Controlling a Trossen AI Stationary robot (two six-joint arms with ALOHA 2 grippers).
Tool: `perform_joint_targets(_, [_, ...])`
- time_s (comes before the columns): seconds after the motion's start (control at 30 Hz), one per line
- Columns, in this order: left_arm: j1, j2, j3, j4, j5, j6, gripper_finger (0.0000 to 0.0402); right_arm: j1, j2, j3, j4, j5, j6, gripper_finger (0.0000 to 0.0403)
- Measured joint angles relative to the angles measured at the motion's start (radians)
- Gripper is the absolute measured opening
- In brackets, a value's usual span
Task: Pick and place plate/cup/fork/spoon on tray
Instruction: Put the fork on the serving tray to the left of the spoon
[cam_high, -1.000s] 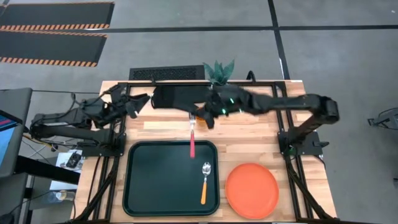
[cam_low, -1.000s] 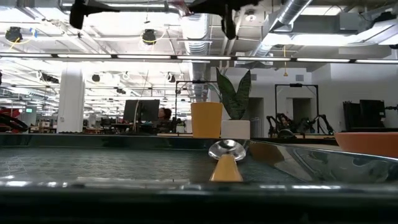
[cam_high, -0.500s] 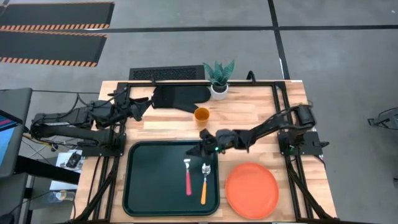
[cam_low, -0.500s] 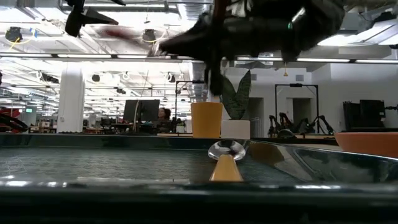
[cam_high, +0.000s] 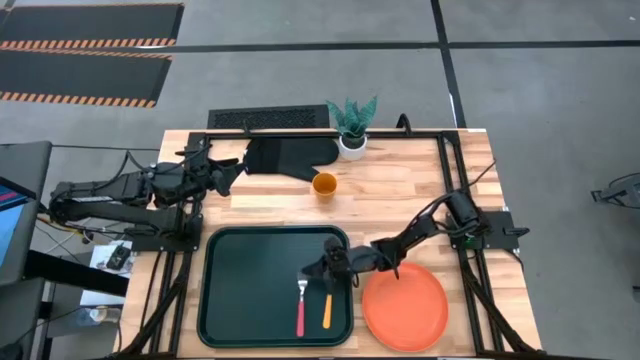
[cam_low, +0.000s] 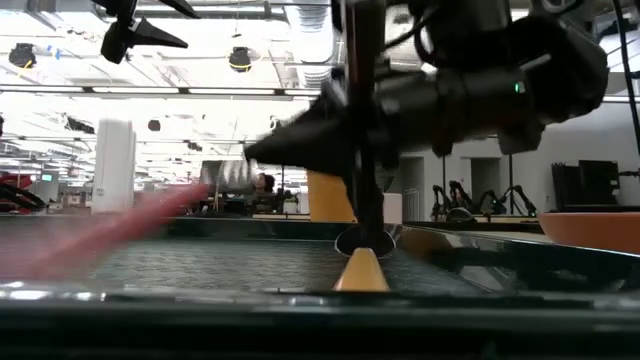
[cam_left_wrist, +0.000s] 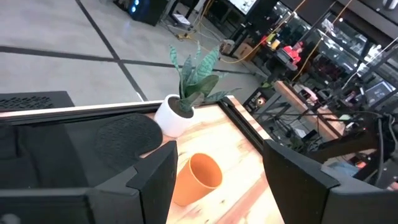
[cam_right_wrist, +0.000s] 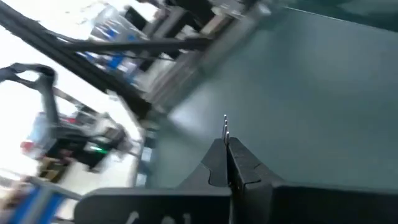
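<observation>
The dark green tray (cam_high: 240, 290) lies at the table's near middle. My right gripper (cam_high: 312, 272) is over its right part, shut on the red-handled fork (cam_high: 299, 315). The orange-handled spoon (cam_high: 326, 312) lies in the tray just right of the fork, its bowl under my gripper. The orange plate (cam_high: 405, 306) rests on the table right of the tray. The orange cup (cam_high: 324, 185) stands on the table beyond the tray. My left gripper (cam_high: 228, 165) is open at the far left, by the black mitt (cam_high: 285, 157). My right gripper pinches the fork at its tine end between its two shut fingers (cam_right_wrist: 231, 163); the tine tips (cam_right_wrist: 225, 122) stick out past the fingertips. The fingers come slanting from the table's right. The red handle (cam_high: 299, 318) runs toward the near edge, slanting down; whether it touches the tray I cannot tell.
A white pot with a green plant (cam_high: 352, 140) stands at the far edge, next to the mitt. The cup also shows in the left wrist view (cam_left_wrist: 198, 179), ahead of my left gripper's fingers. Bare tray floor lies left of the fork.
My right gripper has gone from beside the cup toward the near edge and down over the tray, carrying the fork. The fork, which was held above the tray's far rim, is now held over the tray beside the spoon, handle toward the near edge.
</observation>
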Motion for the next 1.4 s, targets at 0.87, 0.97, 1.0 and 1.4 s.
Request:
perform_joint_targets(0.87, [0.000,0.000,0.000,-0.003,-0.080,-0.017,0.0219,-0.044,-0.087,-0.184,0.054,-0.108,0.013,0.0001])
perform_joint_targets(0.97, [0.000,0.006,0.000,-0.003,-0.080,-0.020,0.0219,-0.044,-0.087,-0.184,0.040,-0.087,0.006,0.0001])
perform_joint_targets(1.0, [0.000,0.007,0.000,-0.003,-0.080,-0.021,0.0219,-0.043,-0.087,-0.184,0.030,-0.086,0.006,0.0002])
perform_joint_targets(1.4, [0.000,0.030,0.000,-0.001,-0.080,-0.030,0.0219,-0.028,-0.087,-0.171,-0.033,-0.086,-0.041,0.0071])
